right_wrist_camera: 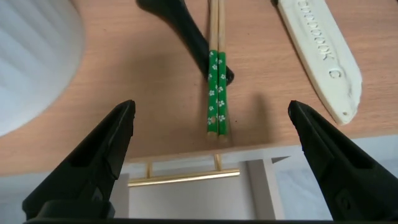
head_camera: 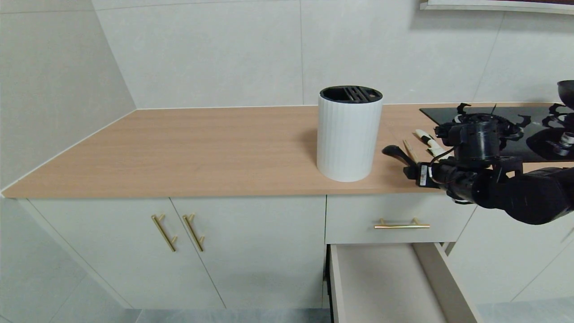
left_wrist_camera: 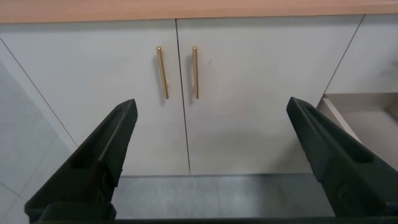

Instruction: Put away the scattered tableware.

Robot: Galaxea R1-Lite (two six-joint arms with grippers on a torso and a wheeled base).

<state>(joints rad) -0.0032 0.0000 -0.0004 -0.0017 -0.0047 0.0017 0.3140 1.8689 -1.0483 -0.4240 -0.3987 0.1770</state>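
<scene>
A white ribbed utensil holder (head_camera: 349, 134) with a black slotted top stands on the wooden counter (head_camera: 202, 148). Just to its right lie a black spoon (head_camera: 395, 152), a pair of chopsticks (head_camera: 409, 150) and a white-handled knife (head_camera: 428, 141). My right gripper (head_camera: 410, 171) hovers at the counter's front edge over them. In the right wrist view it is open (right_wrist_camera: 211, 115), astride the green flowered ends of the chopsticks (right_wrist_camera: 216, 93), with the black spoon (right_wrist_camera: 186, 31) and the white knife (right_wrist_camera: 323, 56) beyond and the holder (right_wrist_camera: 31, 62) to one side. My left gripper (left_wrist_camera: 211, 109) is open, low before the cabinet doors.
A black hob (head_camera: 493, 125) with pan supports occupies the counter's far right. Under the counter a drawer with a gold handle (head_camera: 401, 225) is shut; the drawer (head_camera: 385, 282) below it stands pulled out and bare. Two cabinet doors with gold handles (left_wrist_camera: 179, 71) sit to the left.
</scene>
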